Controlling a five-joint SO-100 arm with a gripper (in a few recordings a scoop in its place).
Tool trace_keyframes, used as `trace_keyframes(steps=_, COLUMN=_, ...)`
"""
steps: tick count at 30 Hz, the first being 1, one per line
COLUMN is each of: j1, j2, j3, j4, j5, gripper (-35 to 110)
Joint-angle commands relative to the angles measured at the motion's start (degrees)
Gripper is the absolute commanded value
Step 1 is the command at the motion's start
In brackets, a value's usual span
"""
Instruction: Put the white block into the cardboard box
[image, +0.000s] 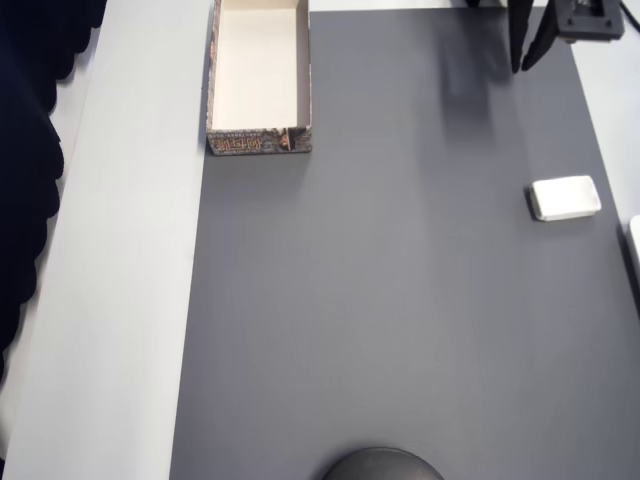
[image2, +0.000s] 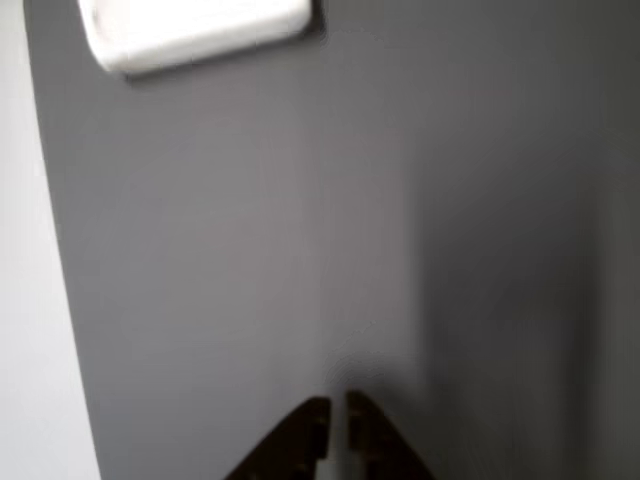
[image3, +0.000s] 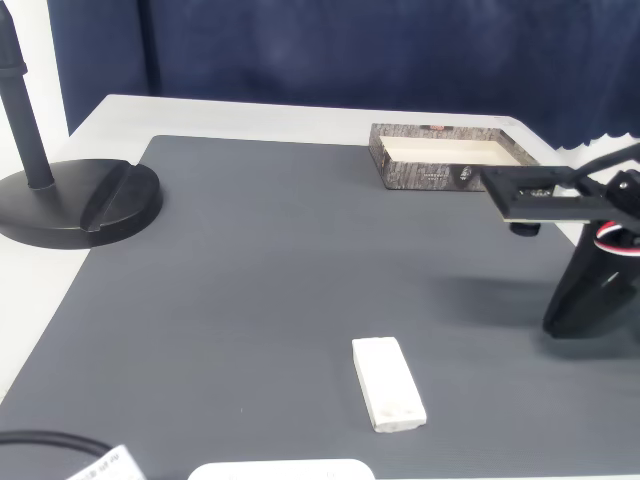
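Bench: a pale bench (image3: 250, 118) is covered over most of its top by a dark grey mat (image: 380, 300), on which both task things are laid.
Cardboard box: the cardboard box (image: 260, 75) is seen at the mat's top left edge in the overhead view; its cream inside is bare, its mottled grey-brown short wall carries a small slit, and nothing has been placed in it.
Gripper: the gripper (image: 528, 45) is held above the mat at the top right of the overhead view, well apart from the box; its dark fingers are brought almost together with only a thin gap in the wrist view, and nothing is held between them.
White block: the white block (image: 565, 197) is left flat on the mat near its right edge, apart from the gripper; it is small, flat and rectangular with rounded corners, possibly slightly rough on top in the fixed view.
Progress: nothing is judged done yet; reaching, grasping, carrying and release into the box are all left.
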Motion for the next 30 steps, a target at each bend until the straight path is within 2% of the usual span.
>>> trace_keyframes(steps=1, j1=-0.26, j2=-3.96, j3=-6.33, j4=-4.92, j5=0.00, gripper=-2)
trace_keyframes(steps=11, j1=-0.70, j2=-27.33, j3=-23.03, j4=-4.83, j5=0.18, gripper=-2)
trace_keyframes(steps=25, j1=-2.37, j2=-56.34, j3=-55.11, j4=4.66, j5=1.41, gripper=-2)
trace_keyframes(steps=30, j1=-3.69, j2=-64.34, j3=-63.46, j4=4.83, j5=0.97, gripper=-2)
